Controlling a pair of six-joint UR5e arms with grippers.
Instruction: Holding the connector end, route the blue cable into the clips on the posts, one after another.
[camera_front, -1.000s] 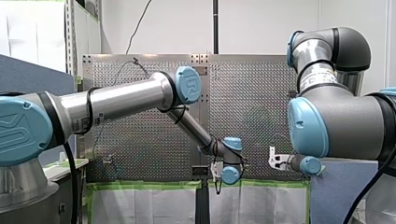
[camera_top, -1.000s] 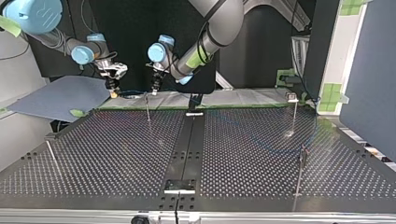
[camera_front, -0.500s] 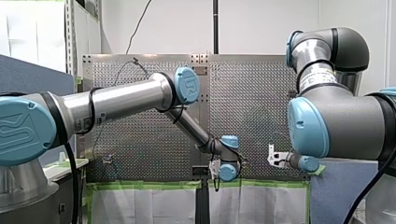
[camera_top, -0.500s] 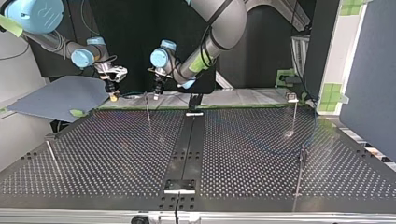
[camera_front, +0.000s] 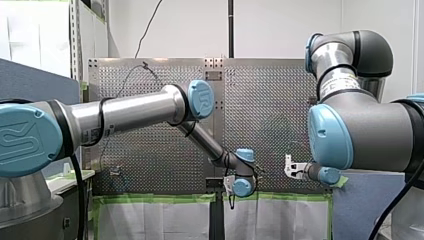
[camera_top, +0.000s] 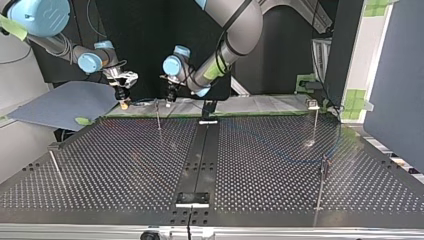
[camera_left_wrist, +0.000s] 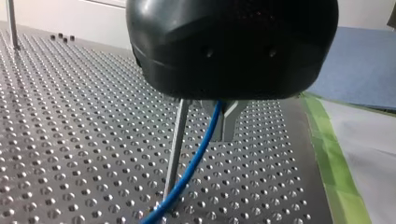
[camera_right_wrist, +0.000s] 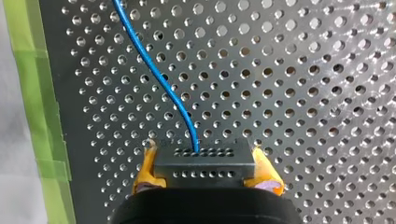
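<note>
My right gripper (camera_right_wrist: 205, 171) is shut on the black connector (camera_right_wrist: 204, 158), which sits between its yellow pads (camera_right_wrist: 145, 170). The blue cable (camera_right_wrist: 156, 74) leaves the connector and runs off over the perforated table. My left gripper (camera_left_wrist: 218, 133), black with metal fingers, is shut on the blue cable (camera_left_wrist: 196, 161) right beside a thin metal post (camera_left_wrist: 173, 149). In the top view both grippers hang over the table's far edge: my right gripper (camera_top: 122, 100) at the left, my left gripper (camera_top: 170, 96) just above that post (camera_top: 158, 114).
Three more posts stand on the table: one at the top view's far right (camera_top: 316, 120), one at its near right (camera_top: 322, 182), one leaning at its near left (camera_top: 54, 165). Green tape (camera_right_wrist: 35, 93) lines the table's edge. A blue-grey sheet (camera_top: 65, 102) lies beyond the far left corner.
My left gripper has sunk a little and drifted toward the top view's right, farther from the post. My right gripper has shifted slightly higher with the connector still held.
</note>
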